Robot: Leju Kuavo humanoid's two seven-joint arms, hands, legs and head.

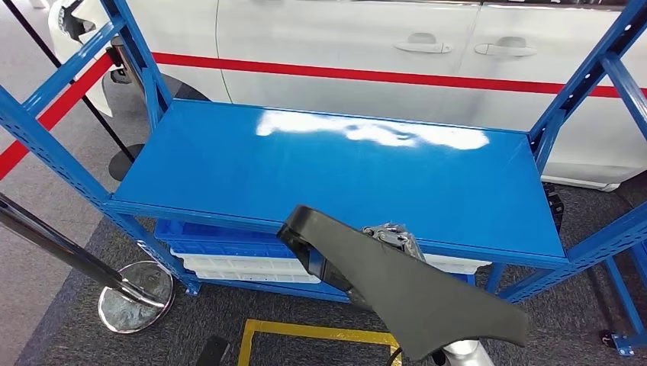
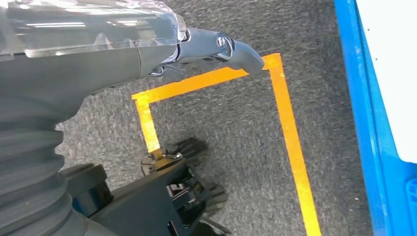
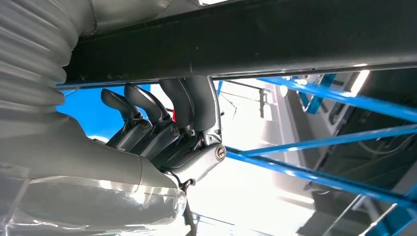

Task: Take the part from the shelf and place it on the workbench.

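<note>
The part (image 1: 397, 282) is a long black plastic trim piece, held tilted in front of the blue shelf's (image 1: 229, 164) front edge. My right hand (image 1: 391, 236) grips it from behind, just above the shelf edge. In the right wrist view the dark fingers (image 3: 182, 105) wrap up around the black part (image 3: 246, 44), which crosses the picture as a thick bar. My left hand (image 2: 216, 51) hangs low over the grey carpet with nothing in it, its fingers stretched out.
The shelf's top board is bare and glossy; white and blue bins (image 1: 229, 263) sit on the level below. A white car stands behind a red barrier belt. A chrome stanchion base (image 1: 137, 305) is at the left. Yellow floor tape (image 1: 305, 332) marks a square.
</note>
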